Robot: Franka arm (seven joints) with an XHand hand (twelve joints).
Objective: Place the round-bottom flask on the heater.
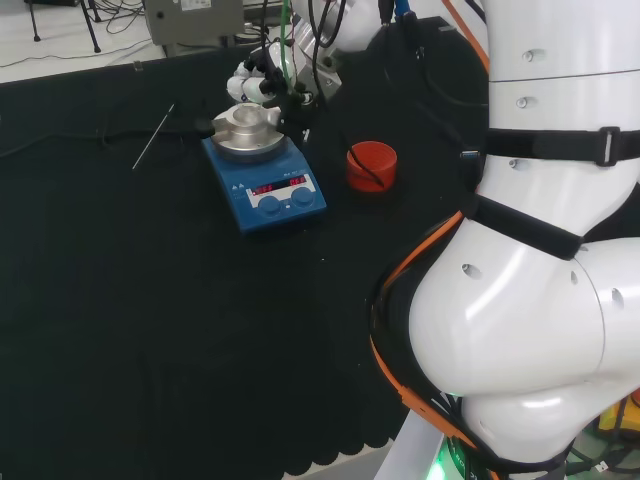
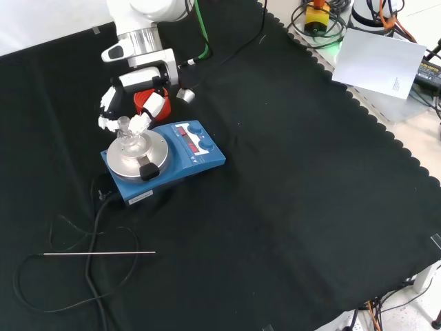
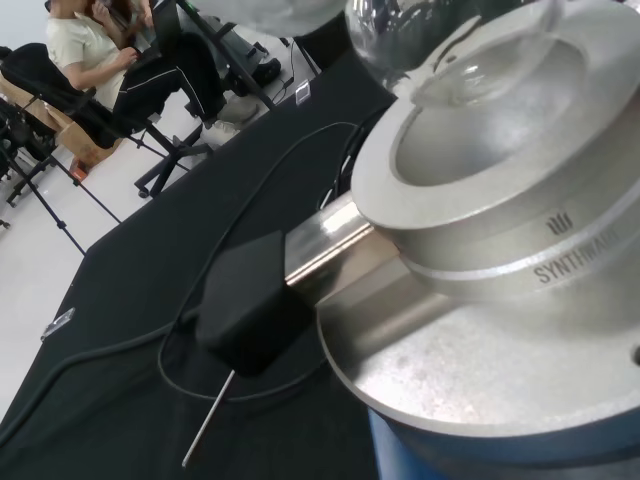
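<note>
The front view shows the hand [image 2: 131,103] grasping the clear glass round-bottom flask [image 2: 129,140] by its neck with its fingers [image 2: 142,121] over the blue heater's [image 2: 180,160] metal bowl [image 3: 480,170], while the wrist view shows the flask's bulb just above it.

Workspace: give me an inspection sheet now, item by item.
Surface: black cloth, flat.
Job's things: round-bottom flask just above the metal bowl of the blue heater.
Clutter: red ribbed ring beside the heater; thin metal rod lying on the cloth.
Hand: hand curled round the flask's neck.
Cables: black cable running from the heater.
Surroundings: white sheet and cables beyond the cloth's edge.
</note>
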